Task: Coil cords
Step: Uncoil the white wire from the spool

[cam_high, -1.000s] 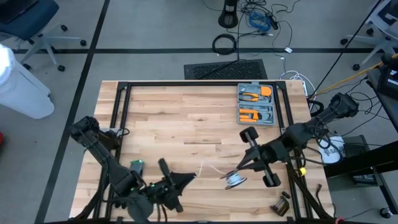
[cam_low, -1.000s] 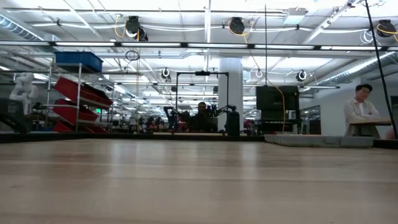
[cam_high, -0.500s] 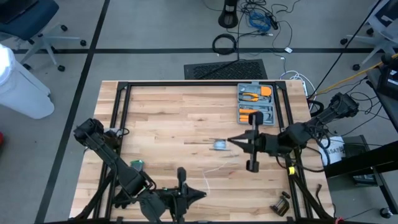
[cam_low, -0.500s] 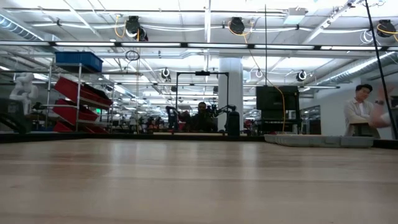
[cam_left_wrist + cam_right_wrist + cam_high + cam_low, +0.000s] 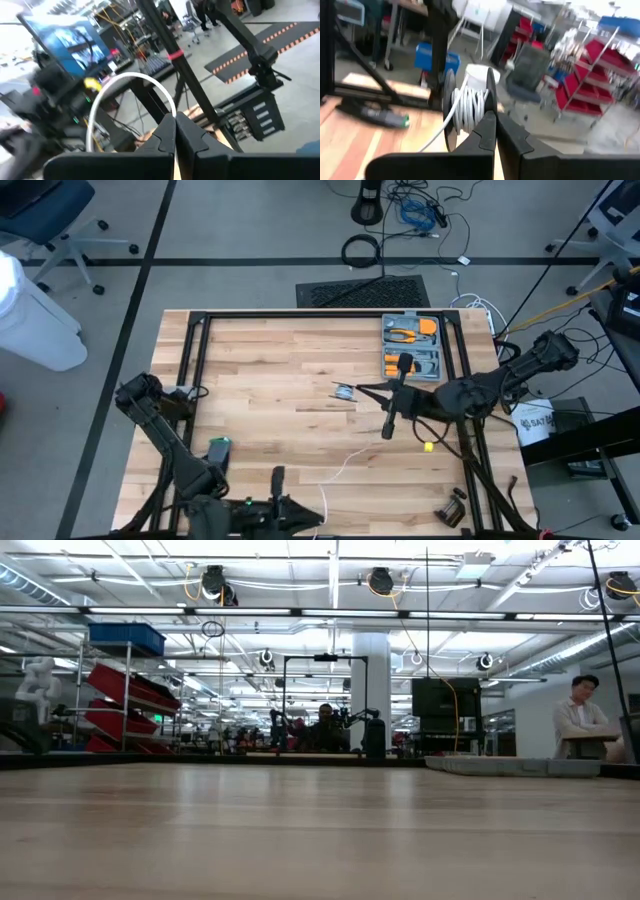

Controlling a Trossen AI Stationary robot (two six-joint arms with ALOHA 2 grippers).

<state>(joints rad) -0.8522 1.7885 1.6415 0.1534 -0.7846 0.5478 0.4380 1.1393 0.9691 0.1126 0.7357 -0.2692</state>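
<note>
The cords show as one thin white cord [image 5: 345, 465], partly wound on a small dark-flanged spool [image 5: 344, 391]. My right gripper [image 5: 358, 390] is shut on the spool, which it keeps above the table's middle, a little to the right. My left gripper [image 5: 314, 515] is at the near edge, shut on the cord's free stretch. In the left wrist view the cord [image 5: 125, 77] arches out from between the fingers. In the right wrist view white turns of cord fill the spool [image 5: 470, 107], and a strand [image 5: 432, 137] trails off it. My left gripper pinches the white cord [image 5: 173, 111] between its shut fingertips, one strand. The fingers lie about level and point toward the table's right. The cord bends away from the tips in a slack arch. My right gripper grips the spool at the edge [image 5: 489, 102] nearest the fingers, between its two fingertips. The fingers lie level and point toward the table's left. The spool is lifted clear of the table, its flanges upright, and a strand hangs slack from it.
An open orange-and-grey tool case [image 5: 412, 348] lies at the far right of the table. A small yellow tag hangs on my right arm's cable, and dark small parts [image 5: 450, 508] lie at the near right corner. A black frame [image 5: 190, 370] runs round the tabletop.
My right gripper has carried the spool from near the table's front toward the far edge and a little left, swinging round as it went. My left gripper has drawn back toward the near edge. More cord now stretches between them.
</note>
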